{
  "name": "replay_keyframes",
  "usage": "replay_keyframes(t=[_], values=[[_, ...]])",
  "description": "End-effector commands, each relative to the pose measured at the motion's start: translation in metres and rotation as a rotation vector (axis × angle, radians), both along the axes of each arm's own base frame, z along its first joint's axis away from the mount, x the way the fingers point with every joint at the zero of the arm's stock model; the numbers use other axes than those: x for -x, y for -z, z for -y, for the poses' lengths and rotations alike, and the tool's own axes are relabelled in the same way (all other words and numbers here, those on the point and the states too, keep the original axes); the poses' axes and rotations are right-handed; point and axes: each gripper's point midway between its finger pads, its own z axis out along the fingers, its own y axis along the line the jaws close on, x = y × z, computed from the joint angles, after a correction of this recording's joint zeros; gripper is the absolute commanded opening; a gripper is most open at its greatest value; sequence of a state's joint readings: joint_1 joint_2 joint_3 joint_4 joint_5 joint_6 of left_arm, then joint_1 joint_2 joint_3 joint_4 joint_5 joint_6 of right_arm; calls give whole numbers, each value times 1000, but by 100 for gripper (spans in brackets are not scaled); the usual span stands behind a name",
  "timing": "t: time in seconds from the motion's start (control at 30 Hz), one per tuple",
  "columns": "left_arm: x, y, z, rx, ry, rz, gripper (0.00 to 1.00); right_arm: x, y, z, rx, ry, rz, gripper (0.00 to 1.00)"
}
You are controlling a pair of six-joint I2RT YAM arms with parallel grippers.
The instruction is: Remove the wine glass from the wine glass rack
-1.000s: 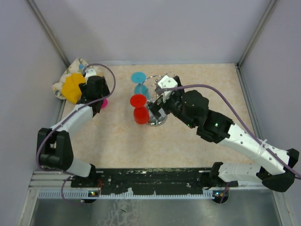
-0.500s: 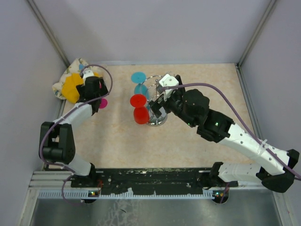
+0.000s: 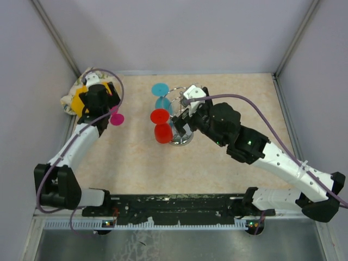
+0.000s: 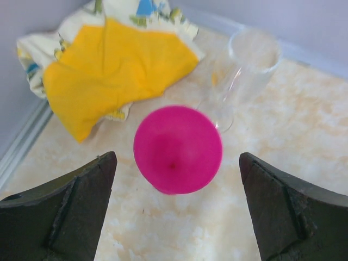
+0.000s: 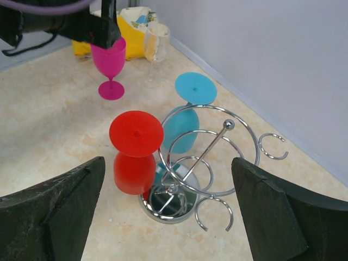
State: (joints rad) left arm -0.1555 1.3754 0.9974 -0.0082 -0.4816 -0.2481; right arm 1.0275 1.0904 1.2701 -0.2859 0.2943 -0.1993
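The chrome wine glass rack [image 5: 168, 205] [image 3: 181, 137] stands mid-table. A red wine glass [image 5: 134, 163] [image 3: 161, 126] and a blue wine glass [image 5: 184, 126] [image 3: 161, 92] hang upside down from its loops. My right gripper [image 5: 167, 160] [image 3: 182, 117] hovers open just above the rack, touching nothing. A pink wine glass [image 4: 178, 149] [image 5: 110, 61] [image 3: 116, 119] stands upright on the table at the left. Directly over it is my left gripper [image 4: 176, 157] [image 3: 106, 104], open and apart from the glass.
A yellow and patterned cloth [image 4: 109, 70] [image 3: 76, 98] lies bunched in the far left corner. A clear glass [image 4: 247, 60] [image 5: 155, 46] stands beside the pink one. Grey walls [image 3: 179, 32] close in the table's back and sides.
My left gripper has opened wider and drawn back up and to the left of the pink glass, which stays standing. The right arm and the rack have not moved.
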Motion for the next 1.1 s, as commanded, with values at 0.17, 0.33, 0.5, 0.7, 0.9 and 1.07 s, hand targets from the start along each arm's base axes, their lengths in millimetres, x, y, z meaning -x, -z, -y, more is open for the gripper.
replay_keyframes(t=[0.17, 0.33, 0.5, 0.7, 0.9, 1.07], values=[[31, -112, 36, 169, 178, 163, 100, -39, -14, 17, -174, 157, -190, 97], [56, -149, 79, 346, 373, 178, 89, -44, -26, 35, -251, 224, -185, 95], [72, -139, 126, 530, 572, 39, 78, -44, -31, 47, -291, 264, -177, 94], [87, -89, 170, 742, 705, -194, 62, -40, -33, 53, -330, 272, -173, 93], [100, -81, 194, 848, 792, -242, 59, -40, -32, 53, -336, 273, -175, 92], [112, -66, 215, 929, 853, -337, 61, -41, -29, 51, -339, 270, -176, 92]])
